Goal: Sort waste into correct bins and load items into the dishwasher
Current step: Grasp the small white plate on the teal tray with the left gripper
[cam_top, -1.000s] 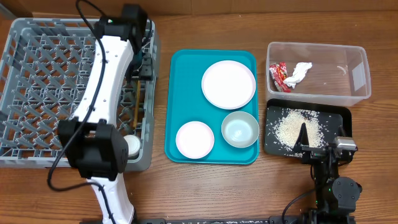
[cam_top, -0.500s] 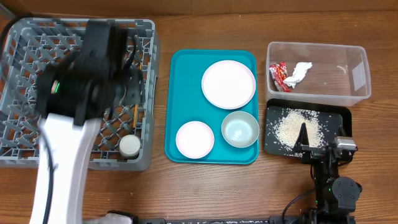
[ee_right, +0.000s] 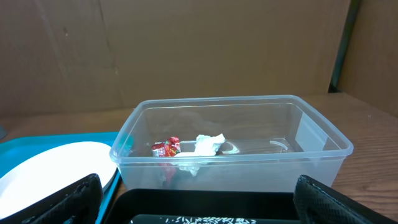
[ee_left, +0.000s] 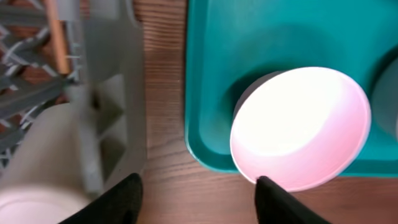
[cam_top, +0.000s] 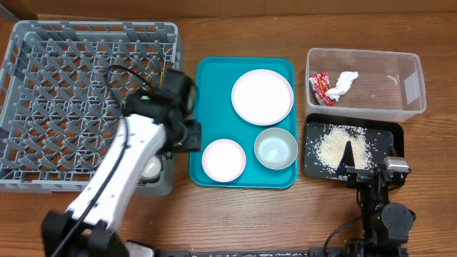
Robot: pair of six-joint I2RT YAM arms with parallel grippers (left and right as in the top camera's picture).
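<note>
Loading of the dish rack (cam_top: 71, 71) looks to be the step in hand. From overhead, the red wrapper (cam_top: 320, 87) and napkin (cam_top: 343, 83) lie in the clear tub (cam_top: 382, 78) at upper right, with rice grains (cam_top: 334, 146) in the black tray (cam_top: 397, 133) below it. The plate (cam_top: 262, 96), small white bowl (cam_top: 223, 158) and grey bowl (cam_top: 275, 148) sit on the teal tray (cam_top: 213, 93). The left gripper (cam_top: 188, 133) hangs over the gap between rack and tray, just beside the white bowl, and its arm hides part of the rack. In the left wrist view the jaws stand apart and empty, with the bowl at centre right; next they would need to straddle its rim. A wooden stick (ee_left: 55, 31) at upper left is probably a chopstick. I cannot name the white blur (ee_left: 31, 177) at lower left. In the right wrist view the right gripper (ee_right: 198, 186) has its jaws spread wide, holding nothing, low before the tub. The black tray is cut off by the bottom edge.
</note>
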